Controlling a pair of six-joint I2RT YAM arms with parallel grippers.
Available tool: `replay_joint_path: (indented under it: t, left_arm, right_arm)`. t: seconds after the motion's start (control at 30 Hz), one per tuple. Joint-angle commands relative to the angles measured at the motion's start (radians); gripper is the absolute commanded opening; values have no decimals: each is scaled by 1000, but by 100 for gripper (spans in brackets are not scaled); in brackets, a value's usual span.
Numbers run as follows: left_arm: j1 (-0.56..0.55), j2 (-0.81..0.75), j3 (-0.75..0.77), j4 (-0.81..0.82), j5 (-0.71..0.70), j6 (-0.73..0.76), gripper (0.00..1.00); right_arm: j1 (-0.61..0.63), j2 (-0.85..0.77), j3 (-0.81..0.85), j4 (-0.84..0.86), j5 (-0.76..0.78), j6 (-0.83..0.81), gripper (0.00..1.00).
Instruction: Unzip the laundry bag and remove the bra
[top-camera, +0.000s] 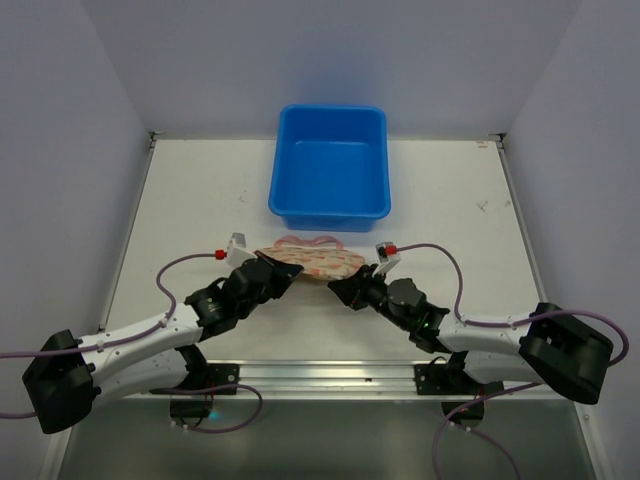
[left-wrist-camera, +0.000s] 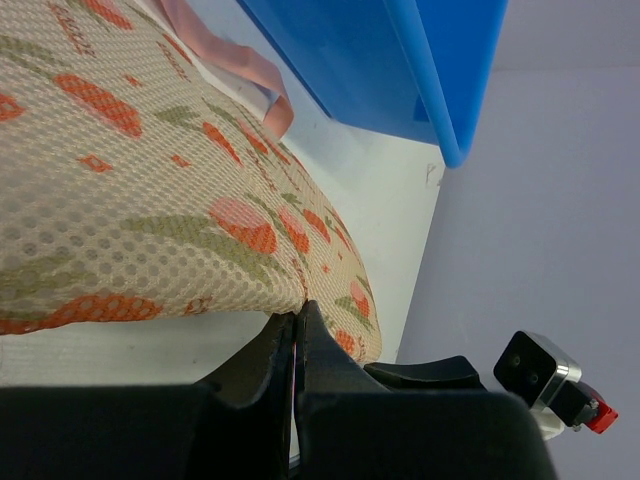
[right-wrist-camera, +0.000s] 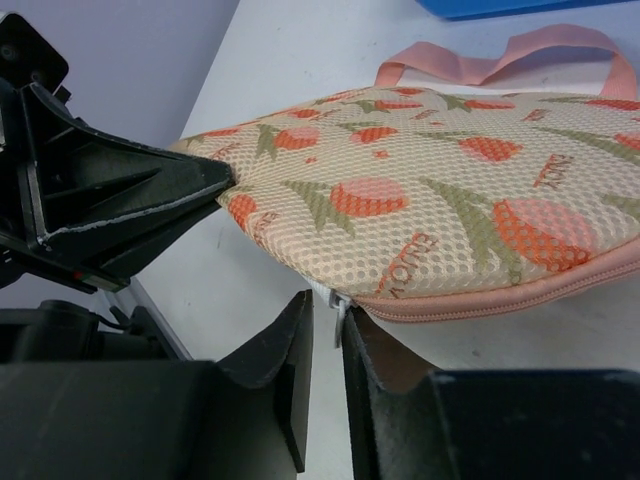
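Note:
The laundry bag, cream mesh with orange-pink print and pink zipper edging, is held up off the table in front of the blue tub. My left gripper is shut on the bag's left end; in the right wrist view its fingers pinch that tip. My right gripper is at the bag's near edge, its jaws a narrow gap apart around the white zipper pull, which rests against the right-hand finger. The zipper is closed. The bra is hidden, no part of it shows.
The blue tub stands just behind the bag, and shows in the left wrist view. The bag's pink strap loop points toward the tub. White walls enclose the table on three sides.

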Motion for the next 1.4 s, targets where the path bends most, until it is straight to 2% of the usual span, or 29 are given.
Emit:
replay_joint_path:
  t: [0.0, 0.13, 0.23, 0.33, 0.4, 0.5, 0.77, 0.9, 0.97, 1.03, 1.13, 1.17, 1.2, 1.23, 1.3, 1.37]
  left_arm:
    - [-4, 1, 8, 51, -8, 21, 0]
    - [-4, 0, 3, 51, -9, 21, 0]
    - [-4, -9, -3, 45, -17, 21, 0]
    - [-4, -23, -8, 30, -34, 23, 0]
    - [-3, -35, -12, 23, -41, 26, 0]
    - [-3, -51, -18, -15, -57, 30, 0]
    - [43, -94, -58, -94, -51, 73, 0]
    - [95, -135, -103, -110, -8, 118, 0]
    - [137, -144, -115, -119, 29, 177, 0]
    - [167, -137, -106, -113, 101, 272, 0]
    - [194, -94, -55, -124, 161, 384, 24]
    - [194, -69, -40, -136, 201, 401, 46]
    - [194, -62, -20, -135, 225, 415, 59]
    - [194, -54, -15, -124, 271, 432, 77]
    - [194, -54, -11, -112, 310, 437, 88]
    - [192, -74, -9, -108, 345, 435, 93]
  right_arm:
    - [-2, -25, -15, 65, 68, -16, 18]
    - [-2, -39, -33, 63, 91, -6, 0]
    - [-3, -77, -56, 36, 84, 11, 0]
    - [-3, -143, -30, -158, 62, 27, 0]
    - [-5, -229, 16, -391, 71, 37, 0]
    - [-19, -333, 47, -598, 67, 37, 0]
    - [-167, -446, 60, -837, -116, 24, 0]
    - [-174, -463, 109, -944, -165, -41, 0]
    - [-174, -458, 137, -975, -171, -100, 0]
    - [-174, -447, 175, -998, -260, -151, 0]
    - [-165, -407, 215, -981, -346, -171, 0]
    - [-145, -377, 228, -974, -352, -170, 0]
    - [-132, -357, 252, -952, -355, -168, 0]
    - [-120, -335, 264, -942, -357, -162, 0]
    - [-94, -267, 301, -894, -372, -150, 0]
    - [-79, -227, 321, -862, -401, -128, 0]
